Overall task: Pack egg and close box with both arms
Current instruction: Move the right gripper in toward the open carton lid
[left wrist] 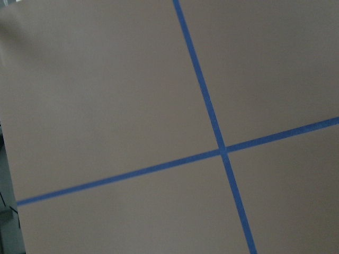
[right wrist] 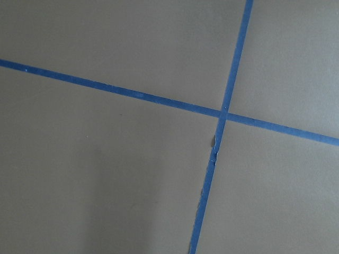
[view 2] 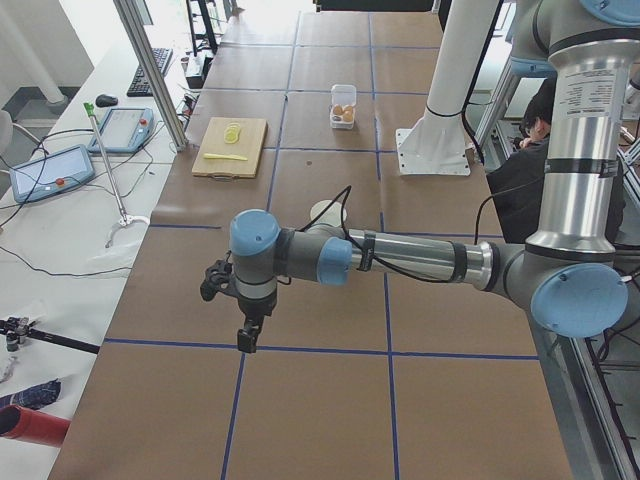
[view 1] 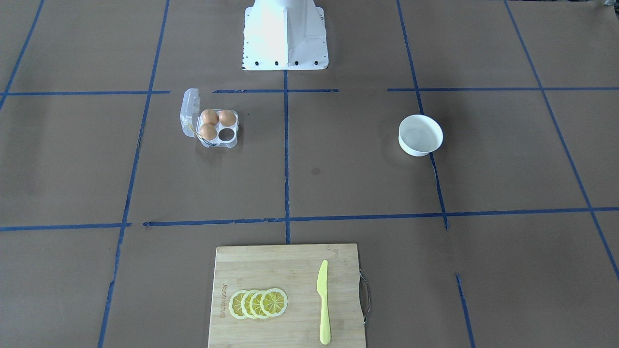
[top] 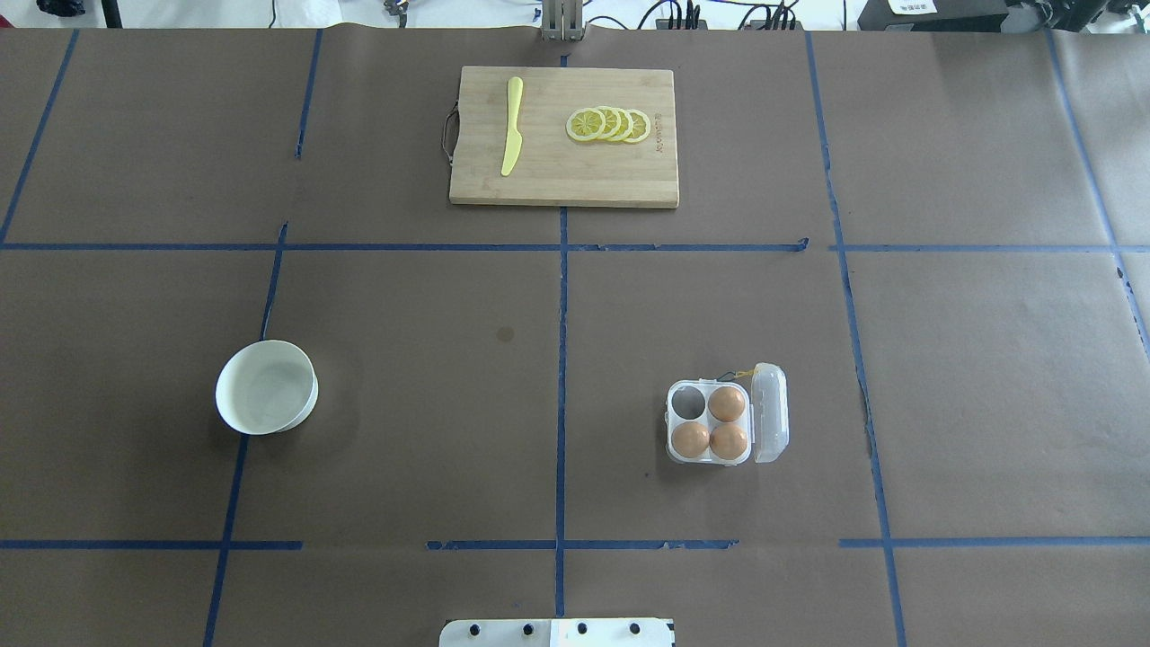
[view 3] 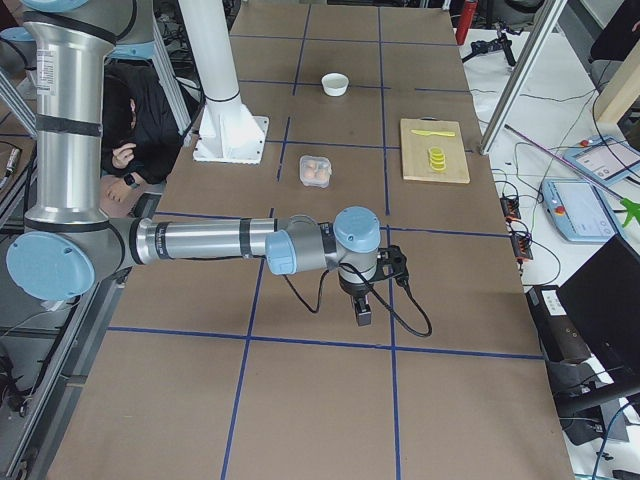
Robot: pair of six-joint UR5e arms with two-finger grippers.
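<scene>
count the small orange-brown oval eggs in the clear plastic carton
3, all in the clear plastic carton, overhead view: far-right egg, near-left egg, near-right egg. Far-left cup empty; none seem hidden.

A robotics lab (teach pendants, aluminium framing) around a blue-taped grid table.

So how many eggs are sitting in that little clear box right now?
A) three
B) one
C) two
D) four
A: the overhead view shows three orange-brown eggs in the box, with the fourth cup empty and the lid standing open.
</scene>
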